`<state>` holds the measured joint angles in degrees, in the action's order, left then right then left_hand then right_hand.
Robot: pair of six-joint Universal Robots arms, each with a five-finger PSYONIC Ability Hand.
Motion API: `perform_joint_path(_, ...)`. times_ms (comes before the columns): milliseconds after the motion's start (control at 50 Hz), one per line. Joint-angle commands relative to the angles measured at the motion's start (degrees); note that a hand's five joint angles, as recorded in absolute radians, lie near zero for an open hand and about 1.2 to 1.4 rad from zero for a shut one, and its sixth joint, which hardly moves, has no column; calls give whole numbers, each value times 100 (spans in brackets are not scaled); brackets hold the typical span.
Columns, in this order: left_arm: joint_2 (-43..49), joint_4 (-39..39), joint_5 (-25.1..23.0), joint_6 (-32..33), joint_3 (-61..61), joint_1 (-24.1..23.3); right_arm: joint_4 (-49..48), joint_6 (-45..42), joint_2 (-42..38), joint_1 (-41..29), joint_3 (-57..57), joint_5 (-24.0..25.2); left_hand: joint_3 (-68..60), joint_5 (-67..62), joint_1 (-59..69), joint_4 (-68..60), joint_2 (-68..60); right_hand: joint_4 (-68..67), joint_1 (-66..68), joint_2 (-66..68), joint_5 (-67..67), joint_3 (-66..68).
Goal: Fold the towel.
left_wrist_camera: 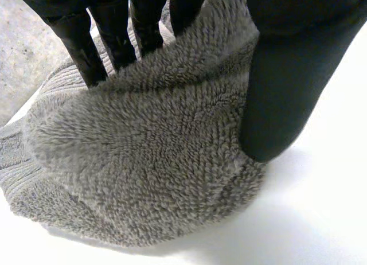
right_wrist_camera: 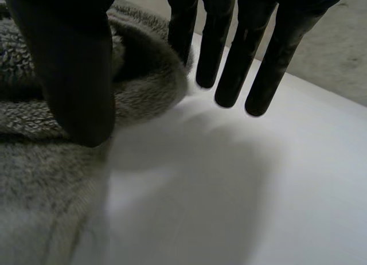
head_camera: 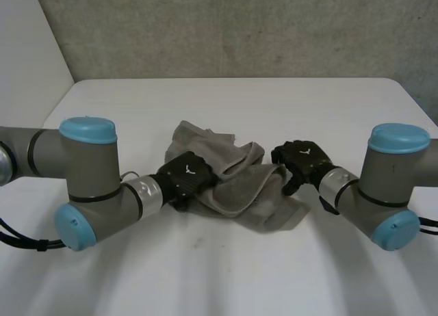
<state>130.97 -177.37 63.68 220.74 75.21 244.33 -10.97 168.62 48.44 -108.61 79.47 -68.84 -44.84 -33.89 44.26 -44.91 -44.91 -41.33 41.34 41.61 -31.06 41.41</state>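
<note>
Towel (head_camera: pixel 241 187), grey terry, bunched at centre of white table (head_camera: pixel 226 268). Left robot hand (head_camera: pixel 186 178): thumb and fingers pinch its edge. Right robot hand (head_camera: pixel 301 162): fingers spread beside it, gripping nothing. We fear a one-sided lift drags it askew.

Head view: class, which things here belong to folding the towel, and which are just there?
Belong to the job: towel; left robot hand, pinching it; right robot hand, at its edge.
Just there: white table; grey wall.
</note>
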Motion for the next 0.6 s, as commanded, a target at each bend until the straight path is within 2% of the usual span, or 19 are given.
perform_joint_path(20, -106, -613, 39, -13, -94, -8, 43, 425, -195, -55, -492, 423, -3507, -3602, 3565, -3501, -3501, -3636, 3635, 3608, -3664, 3629)
perform_joint_path(160, -634, -1291, 65, -92, -596, -132, 78, 1525, 104, -55, -1302, 512, -3516, -3611, 3574, -3509, -3509, -3867, 3866, 3839, -3894, 3859)
perform_joint_path(200, -766, -1449, 83, -198, -824, -228, 43, 1918, 567, -46, -1897, 468, -3516, -3611, 3574, -3509, -3509, -3867, 3866, 3839, -3894, 3859)
perform_joint_path(240, -1055, -1799, 336, -661, -1392, -316, 34, 2007, 822, -37, -2265, 407, -3516, -3611, 3574, -3509, -3509, -3867, 3866, 3839, -3894, 3859)
perform_joint_path(260, -1056, -1801, 338, -663, -1395, -316, 34, 2008, 825, -37, -2269, 406, -3516, -3611, 3574, -3509, -3509, -3867, 3866, 3839, -3894, 3859)
perform_joint_path(300, -1301, -2133, 1229, -1529, -1999, -342, -18, 1982, 1306, 15, -3013, 22, -3516, -3611, 3574, -3509, -3509, -3867, 3866, 3839, -3894, 3859)
perform_joint_path(320, -1302, -2135, 1234, -1533, -2002, -342, -19, 1982, 1308, 16, -3016, 20, -3516, -3611, 3574, -3509, -3509, -3867, 3866, 3839, -3894, 3859)
perform_joint_path(360, -1538, -2319, 2389, -2618, -2431, -308, -28, 1851, 1693, 33, -3550, -409, -3516, -3611, 3574, -3509, -3509, -3867, 3866, 3839, -3894, 3859)
perform_joint_path(380, -1539, -2319, 2394, -2623, -2432, -307, -28, 1850, 1695, 33, -3552, -411, -3516, -3611, 3574, -3509, -3509, -3867, 3866, 3839, -3894, 3859)
perform_joint_path(400, -1626, -2328, 2916, -3145, -2520, -290, 51, 1728, 1773, 42, -3796, -472, -3516, -3611, 3574, -3509, -3509, -3867, 3866, 3839, -3894, 3859)
perform_joint_path(420, -1627, -2328, 2922, -3151, -2520, -290, 52, 1727, 1774, 42, -3798, -473, -3516, -3611, 3574, -3509, -3509, -3867, 3866, 3839, -3894, 3859)
perform_joint_path(460, -1802, -2250, 3657, -3999, -2407, -255, 392, 1403, 1792, -28, -3991, -307, -3516, -3611, 3574, -3509, -3509, -3867, 3866, 3839, -3894, 3859)
perform_joint_path(480, -1803, -2249, 3660, -4003, -2406, -255, 394, 1402, 1792, -28, -3992, -306, -3516, -3611, 3574, -3509, -3509, -3867, 3866, 3839, -3894, 3859)
perform_joint_path(520, -1943, -1969, 3739, -4432, -1786, -255, 1225, 991, 1739, -55, -3774, 201, -3516, -3611, 3574, -3509, -3509, -3867, 3866, 3839, -3894, 3859)
perform_joint_path(600, -2049, -1723, 3695, -4513, -951, -298, 1950, 329, 1563, -283, -3227, 564, -3516, -3611, 3574, -3509, -3509, -3867, 3866, 3839, -3894, 3859)
